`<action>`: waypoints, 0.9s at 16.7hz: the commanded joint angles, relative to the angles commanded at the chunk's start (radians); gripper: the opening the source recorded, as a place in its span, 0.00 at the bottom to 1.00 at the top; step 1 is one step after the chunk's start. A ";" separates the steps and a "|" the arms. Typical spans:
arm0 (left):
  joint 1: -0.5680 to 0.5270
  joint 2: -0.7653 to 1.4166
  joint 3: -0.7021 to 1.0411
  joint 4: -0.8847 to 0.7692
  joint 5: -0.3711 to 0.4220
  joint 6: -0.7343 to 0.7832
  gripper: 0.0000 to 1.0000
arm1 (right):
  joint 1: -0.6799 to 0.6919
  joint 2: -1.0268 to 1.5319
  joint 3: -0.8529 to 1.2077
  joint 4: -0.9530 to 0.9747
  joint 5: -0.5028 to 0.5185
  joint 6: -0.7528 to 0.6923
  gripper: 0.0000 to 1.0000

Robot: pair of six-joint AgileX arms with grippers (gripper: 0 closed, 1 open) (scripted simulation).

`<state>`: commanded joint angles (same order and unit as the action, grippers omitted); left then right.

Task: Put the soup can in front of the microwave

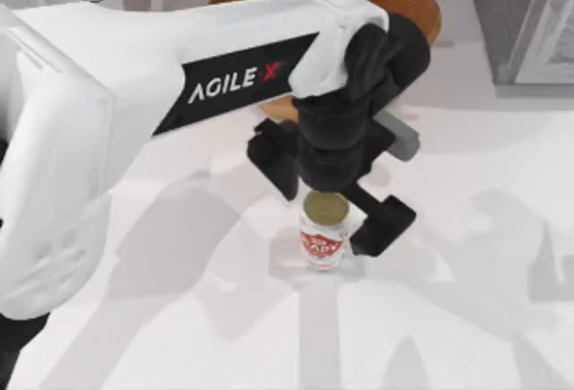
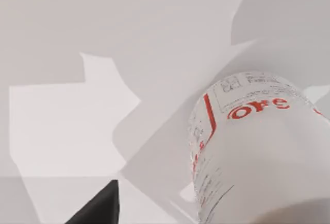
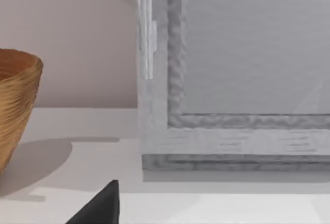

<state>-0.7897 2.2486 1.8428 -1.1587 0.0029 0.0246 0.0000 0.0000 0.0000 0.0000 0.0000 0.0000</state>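
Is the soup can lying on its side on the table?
No, the soup can stands upright, gold top facing up, between the left tool's spread fingers.

Top view: overhead, facing down on the table [image 1: 502, 255]. Left wrist view: very near the soup can [image 2: 258, 152], shared with top. Right wrist view: low, level, facing a grey box [image 3: 237, 69].

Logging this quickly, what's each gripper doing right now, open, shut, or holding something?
Left gripper: open, fingers straddling the upright soup can on the table, not clamped on it.
Right gripper: cannot be told; its wrist camera faces a grey box and a basket.
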 joint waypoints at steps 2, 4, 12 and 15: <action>-0.001 0.006 -0.021 0.021 0.000 0.000 1.00 | 0.000 0.000 0.000 0.000 0.000 0.000 1.00; -0.001 0.006 -0.021 0.021 0.000 0.000 1.00 | 0.000 0.000 0.000 0.000 0.000 0.000 1.00; -0.001 0.006 -0.021 0.021 0.000 0.000 0.47 | 0.000 0.000 0.000 0.000 0.000 0.000 1.00; -0.001 0.006 -0.021 0.021 0.000 0.000 0.25 | 0.000 0.000 0.000 0.000 0.000 0.000 1.00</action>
<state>-0.7904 2.2542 1.8215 -1.1373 0.0030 0.0244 0.0000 0.0000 0.0000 0.0000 0.0000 0.0000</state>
